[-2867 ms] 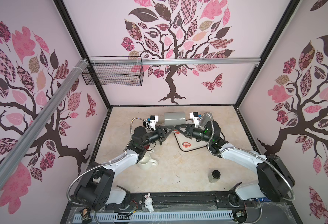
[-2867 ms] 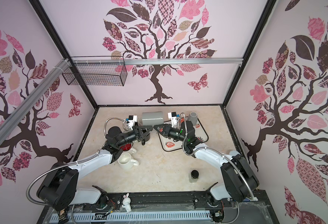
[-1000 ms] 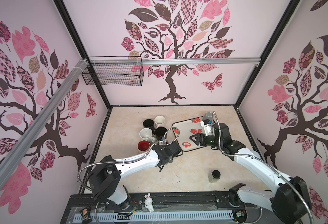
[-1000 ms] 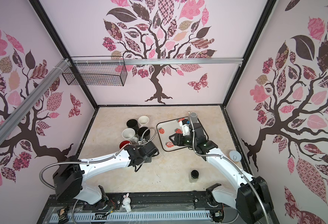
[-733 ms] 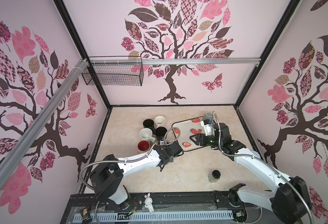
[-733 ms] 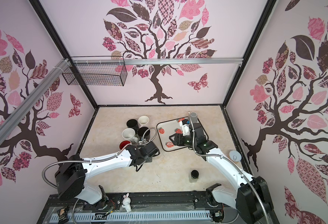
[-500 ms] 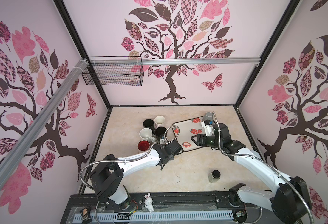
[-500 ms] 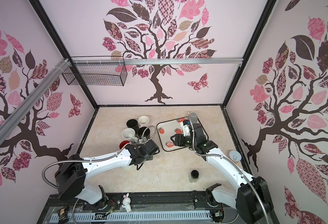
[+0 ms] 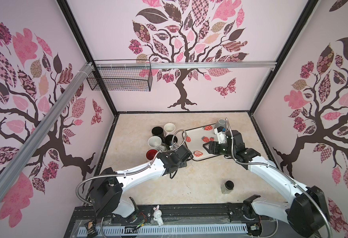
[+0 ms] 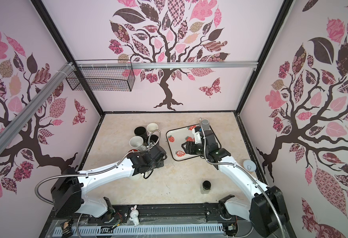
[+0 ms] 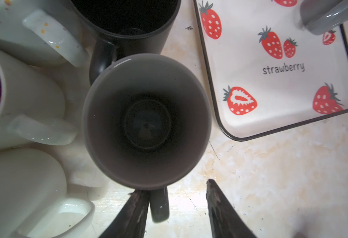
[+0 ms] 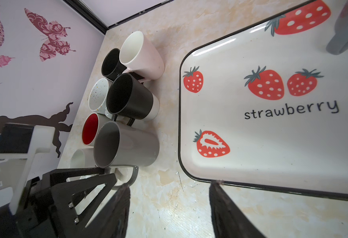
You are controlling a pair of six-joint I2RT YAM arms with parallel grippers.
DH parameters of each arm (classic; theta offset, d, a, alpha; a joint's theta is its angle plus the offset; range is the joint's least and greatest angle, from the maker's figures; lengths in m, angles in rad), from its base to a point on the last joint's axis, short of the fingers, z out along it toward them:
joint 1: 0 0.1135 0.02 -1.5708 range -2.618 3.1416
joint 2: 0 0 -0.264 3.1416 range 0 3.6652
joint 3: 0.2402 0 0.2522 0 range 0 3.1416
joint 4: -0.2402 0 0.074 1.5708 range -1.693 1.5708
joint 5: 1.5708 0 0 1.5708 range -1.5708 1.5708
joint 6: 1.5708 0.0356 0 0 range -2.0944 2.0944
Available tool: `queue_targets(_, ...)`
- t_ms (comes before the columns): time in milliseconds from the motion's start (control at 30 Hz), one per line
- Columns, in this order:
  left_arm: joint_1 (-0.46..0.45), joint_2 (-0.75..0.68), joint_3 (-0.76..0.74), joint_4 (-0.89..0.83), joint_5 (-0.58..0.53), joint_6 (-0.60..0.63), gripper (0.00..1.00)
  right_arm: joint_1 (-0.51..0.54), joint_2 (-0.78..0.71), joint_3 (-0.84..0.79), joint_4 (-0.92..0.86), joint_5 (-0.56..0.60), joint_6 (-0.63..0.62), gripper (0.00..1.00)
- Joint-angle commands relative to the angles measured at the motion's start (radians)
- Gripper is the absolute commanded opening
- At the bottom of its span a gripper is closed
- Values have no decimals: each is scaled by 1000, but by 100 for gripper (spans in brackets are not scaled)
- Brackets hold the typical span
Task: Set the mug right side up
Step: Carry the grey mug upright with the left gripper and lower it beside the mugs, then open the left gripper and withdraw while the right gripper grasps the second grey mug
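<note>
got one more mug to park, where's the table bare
Bare: the strip along the back wall, behind the mug cluster and strawberry tray; the front middle, between the left arm and the small jar. Crowded: the narrow gap between cluster and tray, where the left gripper stands open beside the grey mug.

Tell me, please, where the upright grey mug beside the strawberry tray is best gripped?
Probably best to grip the grey mug by its handle, coming from the bare-table side where it juts out; other mugs crowd its opposite side, and the tray flanks another.
</note>
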Motion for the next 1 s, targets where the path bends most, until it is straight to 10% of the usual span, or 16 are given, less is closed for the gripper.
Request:
queue_targets(0,3,-24,14,75,34,-23,49,-4,16,47,-4,-9,9,63)
queue_targets(967,104,-15,-34,143,28,6,49,100,134,71,-15,4,4,59)
